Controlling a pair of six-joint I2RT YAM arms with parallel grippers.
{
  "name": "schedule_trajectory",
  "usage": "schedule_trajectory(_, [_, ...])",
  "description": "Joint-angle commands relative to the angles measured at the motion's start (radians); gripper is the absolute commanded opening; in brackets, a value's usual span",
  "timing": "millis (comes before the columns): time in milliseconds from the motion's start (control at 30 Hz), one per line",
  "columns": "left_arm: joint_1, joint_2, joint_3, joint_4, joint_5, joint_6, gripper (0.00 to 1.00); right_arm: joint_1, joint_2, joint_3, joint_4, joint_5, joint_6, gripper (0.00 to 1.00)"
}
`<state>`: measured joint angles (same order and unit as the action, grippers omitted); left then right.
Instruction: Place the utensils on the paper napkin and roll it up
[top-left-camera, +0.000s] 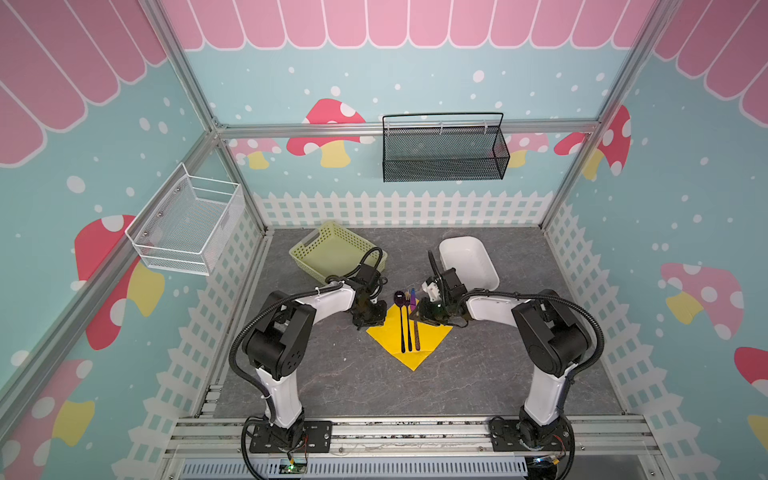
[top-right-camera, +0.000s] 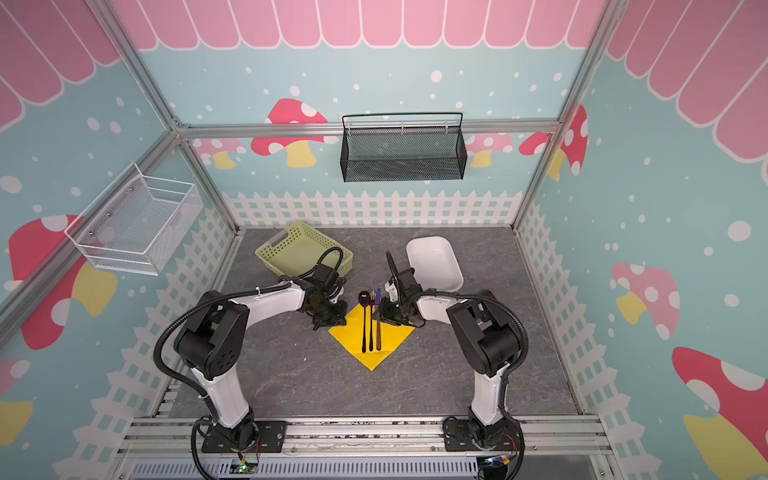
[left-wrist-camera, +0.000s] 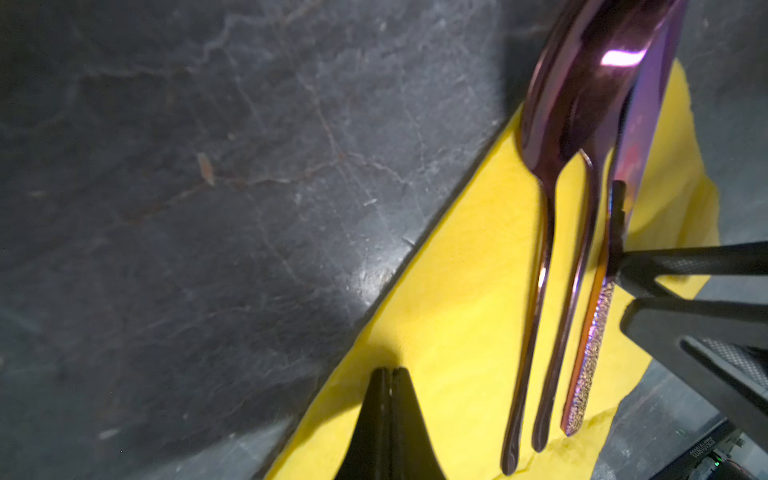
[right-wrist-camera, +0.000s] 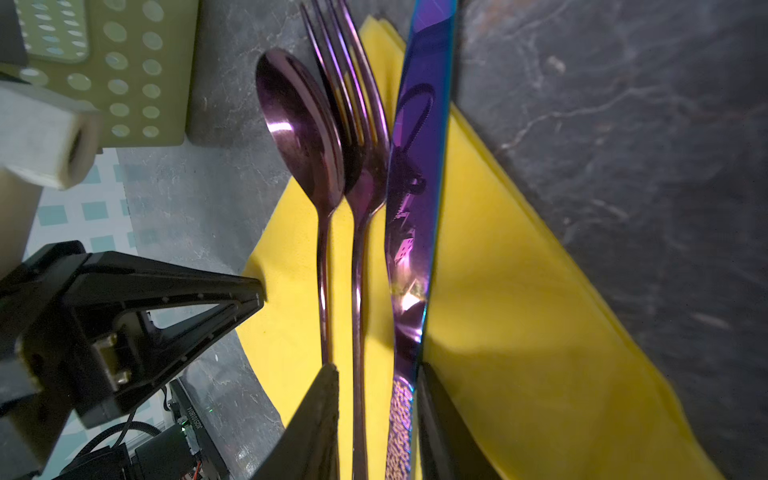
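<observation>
Likely the limp napkin (top-left-camera: 386, 332) needed lifting at a corner; left gripper (left-wrist-camera: 390, 374) sat pressed together, right gripper (right-wrist-camera: 378, 368) spread astride fork (right-wrist-camera: 357, 270) and knife (right-wrist-camera: 415, 166).

The paper napkin (top-left-camera: 434, 334) lies flat near the middle of the table, bright yellow, turned like a diamond — one corner toward the front edge. On it the spoon (top-left-camera: 402, 324), fork (top-left-camera: 409, 322) and knife (top-left-camera: 416, 334) lie side by side, parallel, handles toward the front edge, heads overhanging the far corner. All gleam dark purple; the knife — bluish blade, pebbled handle — lies flat.
</observation>
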<state>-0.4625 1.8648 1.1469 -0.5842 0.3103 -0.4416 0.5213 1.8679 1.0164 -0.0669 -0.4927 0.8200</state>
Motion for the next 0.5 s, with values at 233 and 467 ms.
schedule_trajectory(233, [-0.004,0.023,0.028,-0.034,-0.037,0.015,0.00,-0.006,-0.012,-0.013,-0.022,0.036,0.000,0.33])
schedule_trajectory(467, [-0.001,0.020,0.035,-0.046,-0.055,0.026,0.00,-0.010,-0.047,0.007,-0.081,0.068,-0.036,0.32])
